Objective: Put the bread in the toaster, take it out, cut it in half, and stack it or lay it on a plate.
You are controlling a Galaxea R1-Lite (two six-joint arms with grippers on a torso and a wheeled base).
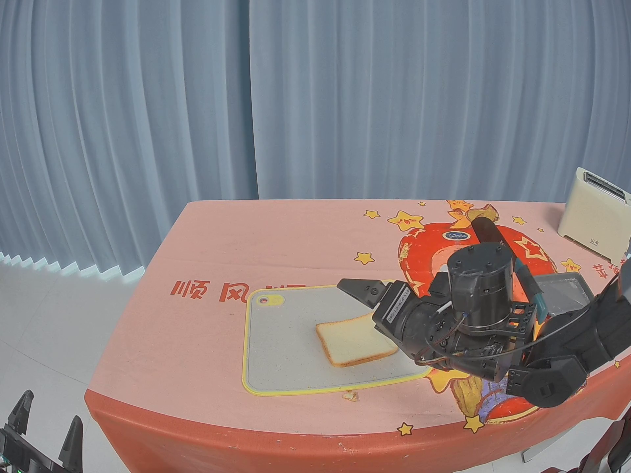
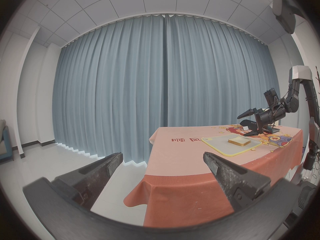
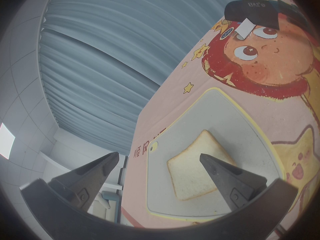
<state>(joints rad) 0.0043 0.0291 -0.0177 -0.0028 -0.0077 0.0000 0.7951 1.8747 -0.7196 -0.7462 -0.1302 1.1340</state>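
- bread (image 1: 355, 339) flat on the cutting board (image 1: 282, 343), mid surface (image 1: 217, 251), just below and ahead of the right hand (image 3: 158, 155), spread wide, empty.
- left hand (image 2: 162, 154) likewise spread and empty, low off the surface's left, well apart.
- toaster (image 1: 598, 215) far right, cut off at the edge; bread's right corner hidden behind the right hand.

Pink-clothed table (image 1: 263, 238) bears cutting board (image 1: 282, 349) and toaster (image 1: 595, 215).

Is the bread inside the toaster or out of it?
Out. The bread lies flat and whole on the cutting board. The toaster stands well apart from it, farther back on the right.
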